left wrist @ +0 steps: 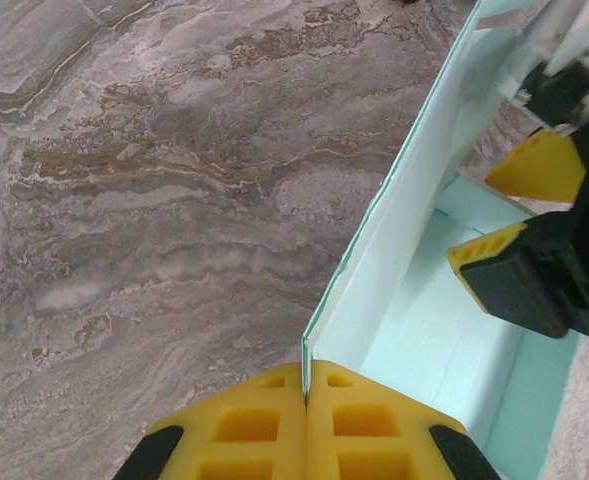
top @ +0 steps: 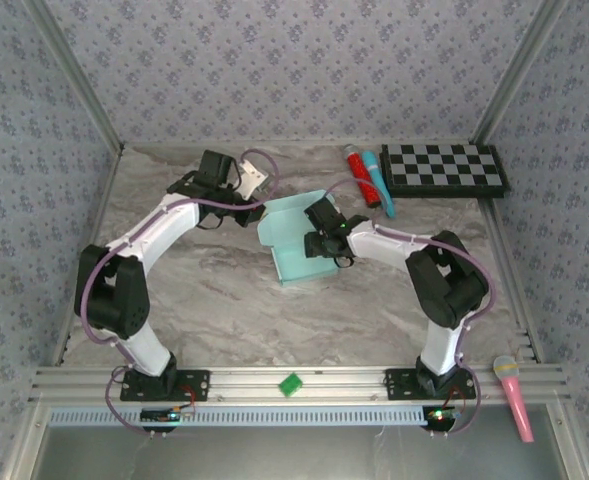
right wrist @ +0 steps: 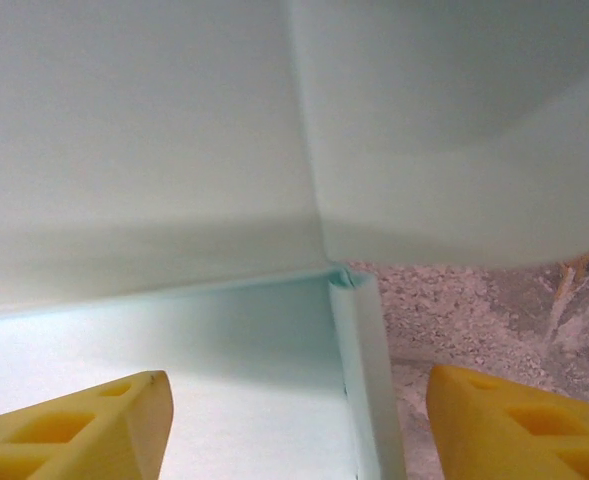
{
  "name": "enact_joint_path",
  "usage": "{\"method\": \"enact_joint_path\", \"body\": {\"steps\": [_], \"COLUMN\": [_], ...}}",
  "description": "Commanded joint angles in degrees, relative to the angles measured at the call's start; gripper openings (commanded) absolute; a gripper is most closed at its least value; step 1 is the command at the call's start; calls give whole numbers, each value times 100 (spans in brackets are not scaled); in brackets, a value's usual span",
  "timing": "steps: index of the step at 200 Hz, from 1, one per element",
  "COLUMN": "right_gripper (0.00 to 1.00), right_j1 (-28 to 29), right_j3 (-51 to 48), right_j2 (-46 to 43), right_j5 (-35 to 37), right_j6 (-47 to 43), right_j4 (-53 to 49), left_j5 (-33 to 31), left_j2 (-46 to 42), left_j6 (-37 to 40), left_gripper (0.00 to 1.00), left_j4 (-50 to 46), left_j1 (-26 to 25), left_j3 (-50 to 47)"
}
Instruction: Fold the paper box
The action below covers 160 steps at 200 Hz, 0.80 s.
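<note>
Left gripper (left wrist: 306,395) pinched tight on paper box (left wrist: 394,230) wall — right gripper (right wrist: 299,420) spread wide astride a side wall, holding nothing.

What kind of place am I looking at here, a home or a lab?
Most likely a lab test cell: patterned wall panels box in a marble-look table, an aluminium mounting rail runs along its near edge, and a checkerboard lies at the back.

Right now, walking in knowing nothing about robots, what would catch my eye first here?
The pale aqua paper box, half folded with its walls raised, sits at the middle of the marble table. The left gripper pinches the edge of one wall, while the right gripper stands open astride a side wall of the box. After that come the black-and-white checkerboard at the far right corner and the pink microphone at the near right.
</note>
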Motion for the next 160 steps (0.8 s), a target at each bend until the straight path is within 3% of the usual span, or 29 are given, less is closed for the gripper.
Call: {"method": "enact_joint_path", "body": {"steps": [1,97,160], "right_gripper": [73,77,77], "right_j1": [49,-76,-78], "right_j3": [-144,-565,-867], "right_j2": [-433,-968,-1204], "right_j5": [-129,-478,-67], "right_j6": [-55,-92,-6], "right_j4": [141,252,234], "left_j5": [-23,106,173], "left_j2": [142,452,639], "left_j6": [276,846,954], "left_gripper": [3,5,6], "left_j4": [-91,7,-11], "left_j1": [18,18,18], "left_j3": [190,435,730]}}
